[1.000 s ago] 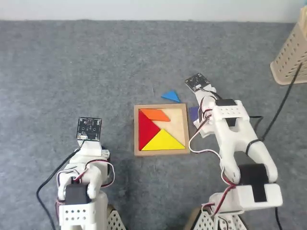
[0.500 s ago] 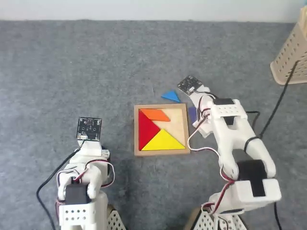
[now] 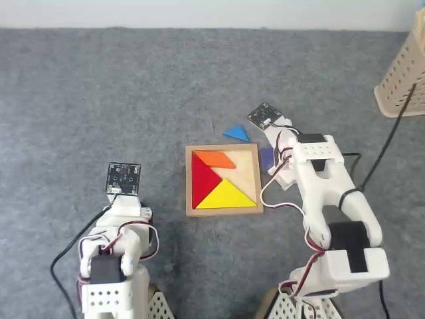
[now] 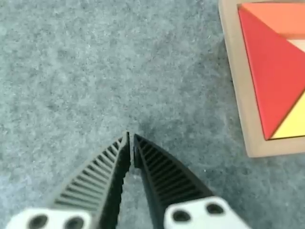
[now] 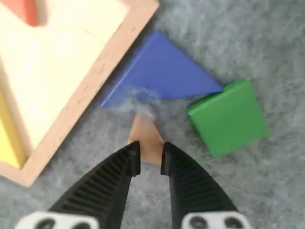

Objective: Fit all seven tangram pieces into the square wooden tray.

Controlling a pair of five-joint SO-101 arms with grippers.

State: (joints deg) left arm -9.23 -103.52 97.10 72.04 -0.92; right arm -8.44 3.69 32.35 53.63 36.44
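The tan piece [image 5: 146, 138] is pinched by the right claw [image 5: 149, 151] just outside the tray [image 3: 188, 181], near the blue triangle [image 5: 164, 76] lying along its rim and the green square [image 5: 228, 117]; bare tray floor is seen nearby; the left claw [image 4: 131, 141] is pressed together over open worktop [image 3: 99, 100].

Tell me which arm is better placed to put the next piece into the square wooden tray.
Right. The right gripper pinches the small tan wooden triangle beside the wooden tray, with the blue triangle and green square nearby. The left gripper sits shut over bare carpet.
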